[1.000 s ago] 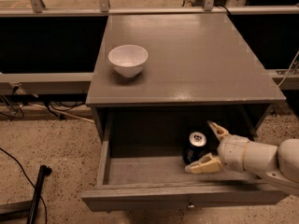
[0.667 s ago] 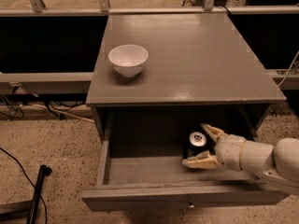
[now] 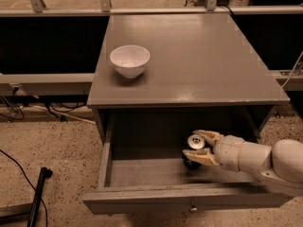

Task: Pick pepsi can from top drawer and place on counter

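The hand (image 3: 190,144) is reaching from the right into the open top drawer (image 3: 142,172) and sits around the pepsi can (image 3: 196,141); I cannot tell whether it is gripping the can. The can stands in the drawer's right half, near the back. 1 white bowl (image 3: 129,60) rests on the surface (image 3: 199,56) above, towards its left edge
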Robot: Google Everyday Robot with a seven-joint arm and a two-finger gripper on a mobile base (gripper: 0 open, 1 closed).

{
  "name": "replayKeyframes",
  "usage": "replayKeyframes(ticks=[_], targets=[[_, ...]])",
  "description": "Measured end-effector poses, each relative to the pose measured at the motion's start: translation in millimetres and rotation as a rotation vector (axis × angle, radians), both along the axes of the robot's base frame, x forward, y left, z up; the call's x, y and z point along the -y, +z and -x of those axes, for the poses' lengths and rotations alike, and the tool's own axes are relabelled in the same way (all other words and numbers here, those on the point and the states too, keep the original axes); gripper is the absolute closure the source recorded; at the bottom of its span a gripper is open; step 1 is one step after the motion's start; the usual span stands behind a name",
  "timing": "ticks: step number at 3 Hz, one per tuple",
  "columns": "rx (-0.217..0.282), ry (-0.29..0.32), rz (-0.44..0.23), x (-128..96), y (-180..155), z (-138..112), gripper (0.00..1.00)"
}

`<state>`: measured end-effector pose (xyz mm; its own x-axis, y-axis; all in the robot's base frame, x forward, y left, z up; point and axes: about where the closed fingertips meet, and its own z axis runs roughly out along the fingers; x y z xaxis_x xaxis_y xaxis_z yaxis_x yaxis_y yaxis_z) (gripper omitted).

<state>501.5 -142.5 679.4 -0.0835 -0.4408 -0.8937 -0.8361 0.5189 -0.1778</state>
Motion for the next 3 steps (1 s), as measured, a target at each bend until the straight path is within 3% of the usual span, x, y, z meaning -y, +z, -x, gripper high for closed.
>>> replayKeyframes(ticks=[1, 2, 3], targets=[[0.041, 0.033, -0.047, -2.9, 16.0, 0.1, 0.87], [0.112, 0.063, -0.089, 19.2, 75.0, -4.6, 1.0], [0.217, 0.124, -0.083, 47.2, 163.5, -9.7, 1.0]])
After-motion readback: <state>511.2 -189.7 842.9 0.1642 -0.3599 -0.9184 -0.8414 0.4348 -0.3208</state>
